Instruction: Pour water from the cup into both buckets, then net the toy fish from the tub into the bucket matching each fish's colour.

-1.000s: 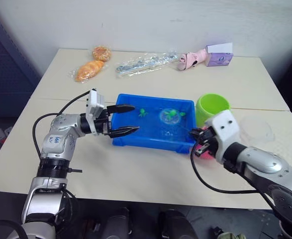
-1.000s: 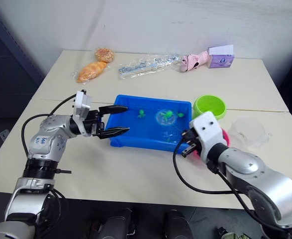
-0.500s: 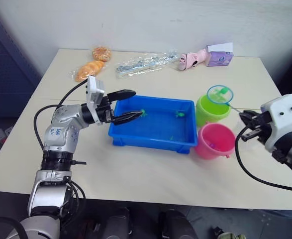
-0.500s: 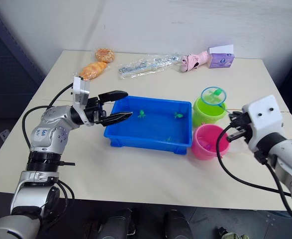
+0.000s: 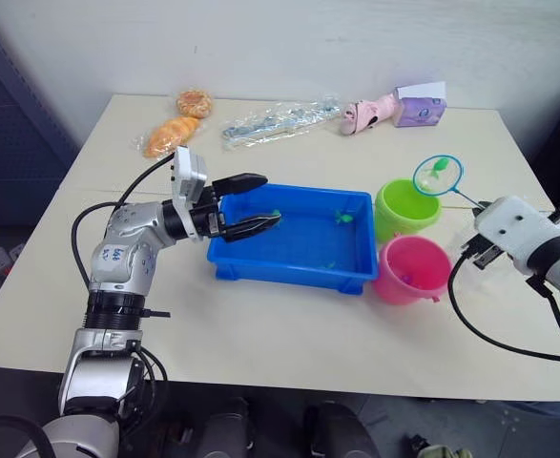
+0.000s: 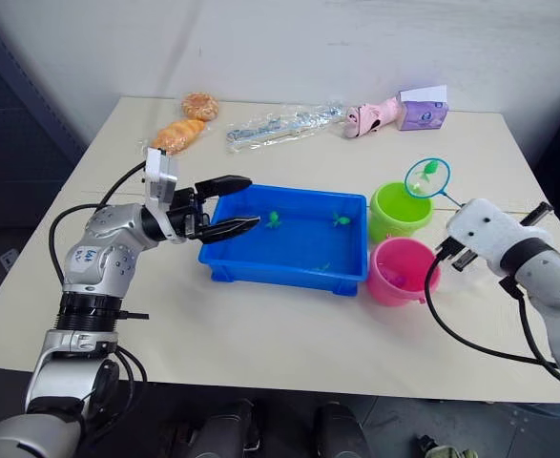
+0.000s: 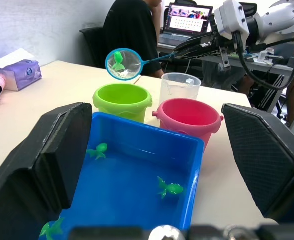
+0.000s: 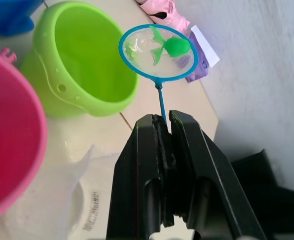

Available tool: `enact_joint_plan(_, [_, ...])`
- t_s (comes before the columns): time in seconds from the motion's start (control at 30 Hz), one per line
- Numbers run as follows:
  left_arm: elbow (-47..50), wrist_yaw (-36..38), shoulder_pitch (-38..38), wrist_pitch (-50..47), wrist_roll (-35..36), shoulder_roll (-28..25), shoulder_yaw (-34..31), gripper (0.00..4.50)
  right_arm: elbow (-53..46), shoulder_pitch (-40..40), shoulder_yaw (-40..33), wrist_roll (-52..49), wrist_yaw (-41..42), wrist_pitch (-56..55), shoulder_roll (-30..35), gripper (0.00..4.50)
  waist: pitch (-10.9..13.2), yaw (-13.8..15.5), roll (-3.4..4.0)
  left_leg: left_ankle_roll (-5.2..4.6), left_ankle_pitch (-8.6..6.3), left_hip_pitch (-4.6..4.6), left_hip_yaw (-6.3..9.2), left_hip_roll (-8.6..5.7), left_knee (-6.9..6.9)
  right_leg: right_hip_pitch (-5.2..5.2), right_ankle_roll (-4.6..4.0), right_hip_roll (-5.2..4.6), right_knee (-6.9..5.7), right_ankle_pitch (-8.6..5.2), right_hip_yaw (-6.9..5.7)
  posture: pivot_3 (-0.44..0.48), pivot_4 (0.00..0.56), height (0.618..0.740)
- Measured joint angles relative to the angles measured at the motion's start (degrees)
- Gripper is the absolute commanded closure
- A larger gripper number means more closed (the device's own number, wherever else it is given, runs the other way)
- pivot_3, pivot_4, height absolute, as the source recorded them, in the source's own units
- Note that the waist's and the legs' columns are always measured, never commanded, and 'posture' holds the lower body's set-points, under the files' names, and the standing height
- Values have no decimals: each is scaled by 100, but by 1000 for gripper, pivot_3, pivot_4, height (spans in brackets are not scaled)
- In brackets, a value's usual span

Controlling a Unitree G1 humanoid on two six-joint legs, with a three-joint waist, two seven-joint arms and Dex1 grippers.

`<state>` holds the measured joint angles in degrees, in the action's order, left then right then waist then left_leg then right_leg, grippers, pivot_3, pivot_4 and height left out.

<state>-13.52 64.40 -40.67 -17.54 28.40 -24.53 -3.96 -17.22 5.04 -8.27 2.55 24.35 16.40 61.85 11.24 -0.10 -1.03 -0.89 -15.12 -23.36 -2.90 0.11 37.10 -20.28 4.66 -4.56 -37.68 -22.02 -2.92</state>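
Since half a second ago the small round net with the light blue hoop (image 5: 438, 175) has gone higher and toward 3 o'clock, from right over the mouth of the lime green plastic bucket (image 5: 405, 208) to a spot above its 2 o'clock edge; a green toy fish (image 8: 171, 46) lies in its mesh; the right end effector (image 8: 164, 131) has drawn back toward 3 o'clock and is clamped tight on the net's thin handle; the left end effector (image 5: 251, 202) is about where it was, its black fingers spread wide over the 9 o'clock end of the shallow bright blue plastic tub (image 5: 294, 272).

The tub sits mid-tabletop (image 5: 260, 334) with several small green fish in it (image 7: 170, 187); the pink plastic bucket (image 5: 412, 270) stands just beside the tub at its 3 o'clock corner, the green bucket at 12 o'clock of the pink one; the wide clear plastic cup (image 7: 179, 86) stands near both buckets, beyond them from the tub.

A small printed label shows on the cup in the right wrist view, too small to read; the print on the lilac tissue pack (image 5: 420, 113) at the tabletop's far edge cannot be read either.
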Motion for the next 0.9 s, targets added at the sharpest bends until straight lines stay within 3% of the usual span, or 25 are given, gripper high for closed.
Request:
enact_joint_plan(0.27, [170,-53,83,-88,74,20,0,37,641,-159,380,1439,150,-1246,563,4500,1,3,2,3,2,1,-1,-1,3,1,0,-1,-2,0,1,0,150,740])
enact_joint_plan(0.5, [176,-36,88,-126,78,118,56,37,1162,295,572,2096,232,-2199,672,4500,1,-6,2,8,5,5,-4,3,2,1,0,2,-5,0,1,0,150,740])
enact_joint_plan(0.8, [183,-41,98,-126,78,118,52,37,913,582,156,1835,300,-2120,218,4500,1,-1,2,9,5,5,-3,3,5,1,0,2,-8,0,0,0,150,740])
enact_joint_plan(0.9, [190,-7,174,-126,81,37,43,37,112,953,-296,713,698,-889,-533,4500,1,-23,2,12,7,7,-3,11,6,2,0,9,-10,0,2,0,150,740])
